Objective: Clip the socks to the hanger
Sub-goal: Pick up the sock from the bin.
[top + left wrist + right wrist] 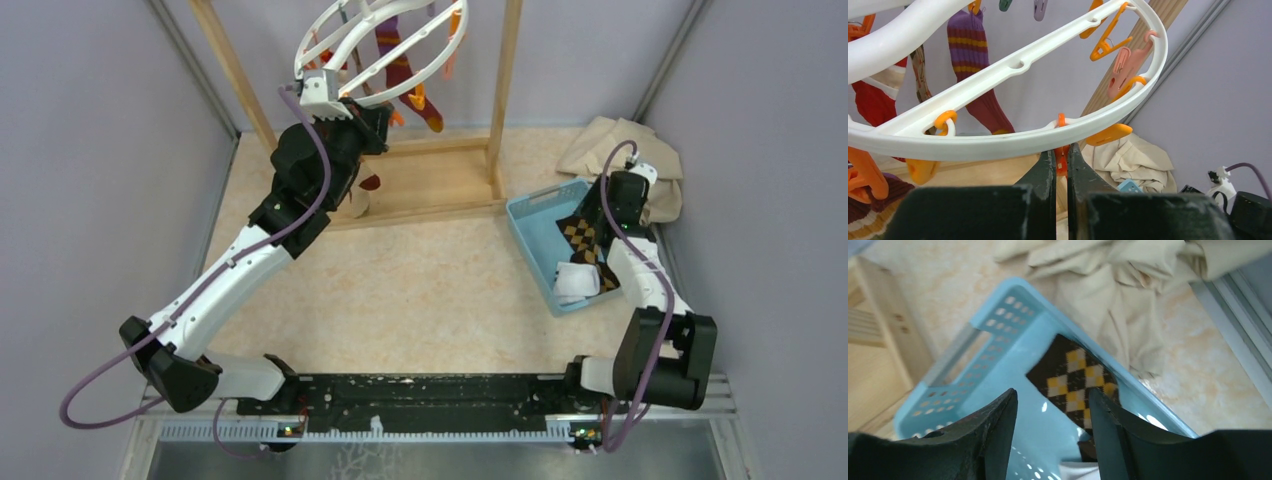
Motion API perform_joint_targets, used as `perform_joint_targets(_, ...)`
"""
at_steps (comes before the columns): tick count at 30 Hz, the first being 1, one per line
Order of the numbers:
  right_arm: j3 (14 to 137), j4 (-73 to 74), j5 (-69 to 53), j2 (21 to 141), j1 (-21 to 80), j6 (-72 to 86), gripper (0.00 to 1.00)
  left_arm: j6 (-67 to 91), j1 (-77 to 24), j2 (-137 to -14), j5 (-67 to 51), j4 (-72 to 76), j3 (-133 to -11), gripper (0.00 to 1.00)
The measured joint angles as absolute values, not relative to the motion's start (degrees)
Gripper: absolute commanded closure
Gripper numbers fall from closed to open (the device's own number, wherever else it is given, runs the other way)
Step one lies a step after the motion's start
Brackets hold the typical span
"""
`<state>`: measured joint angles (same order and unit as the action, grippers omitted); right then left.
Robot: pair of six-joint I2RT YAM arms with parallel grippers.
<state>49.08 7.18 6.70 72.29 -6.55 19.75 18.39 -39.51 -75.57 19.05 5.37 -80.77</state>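
Note:
The white ring hanger [385, 45] hangs tilted at the top of the wooden frame, with several socks [410, 85] clipped under it. My left gripper [1061, 152] is shut on an orange peg [1062, 160] under the hanger's rim [1013, 140]; a purple striped sock [975, 65] and a red sock [875, 102] hang behind. My right gripper [1053, 400] is open above the blue basket [1013, 365], over a brown-diamond check sock [1075, 380]. In the top view that sock [583, 240] and a white sock [577, 280] lie in the basket [530, 225].
The light wooden pole frame [440, 170] stands at the back on a wooden base. A big beige cloth [620, 150] lies behind the basket by the right wall. Grey walls close both sides.

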Motion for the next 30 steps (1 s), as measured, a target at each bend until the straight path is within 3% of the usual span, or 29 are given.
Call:
perform_joint_targets(11, 46.2, 5.8, 8.8, 82.2, -8.5, 23.9, 0.46, 18.6, -39.5, -75.5, 18.2, 6.2, -79.9, 1.00)
perform_joint_targets(17, 44.7, 4.7, 8.9, 85.5, -8.5, 24.5, 0.53, 18.7, -39.5, -75.4, 17.8, 6.5, -79.9, 1.00)
perform_joint_targets(30, 47.0, 1.0, 4.9, 89.3, -8.5, 25.0, 0.51, 18.6, -39.5, -75.3, 17.4, 6.5, -79.9, 1.00)
